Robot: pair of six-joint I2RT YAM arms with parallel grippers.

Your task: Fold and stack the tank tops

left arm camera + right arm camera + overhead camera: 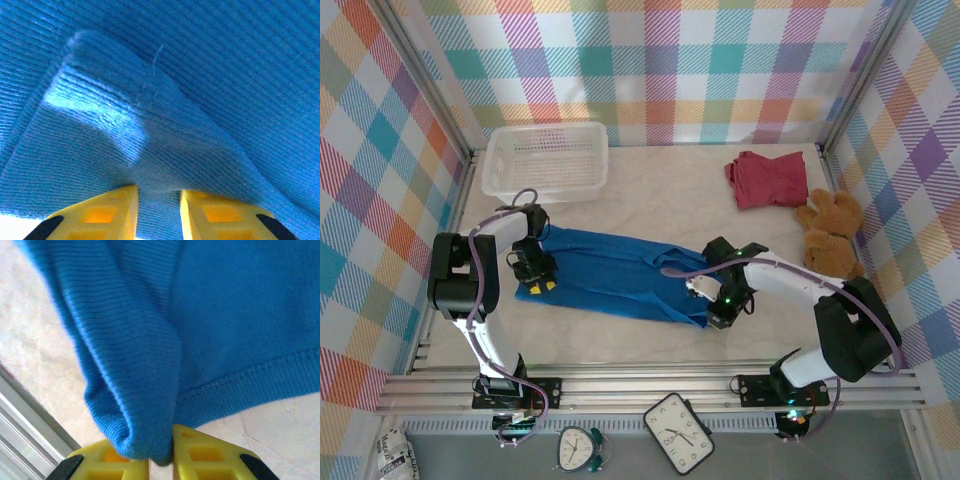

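Holding the right end of the blue tank top [610, 270], which lies spread on the bench [650, 200] in the middle, just in front of the arms.

- Left fingers [537, 278]: part open just over a raised pleat of blue cloth at the left end. The left wrist view shows the fabric unpinched beneath them.
- Right fingers [710, 300]: clamped on a rolled fold at the right end, next to a stitched hem. The fold sits right at the fingertips.
- Red tank top [767, 180]: far right and bunched, well apart from the blue one, with the teddy bear [832, 235] just beside it. The basket [545, 160] is at far left.

Risks, my judgement:
- The right pinch looks shallow, so the fold could slide out when I lift.
- The right grip may hold only the top layer, and then the lower layer would drag and crease.
- Uneven lifting would twist the cloth.
- Carrying it to the red one could nudge the bear.

Orientation: the long axis runs left to right across the bench, with the right end tilted a little toward the near edge. I cannot tell which end is the neck.
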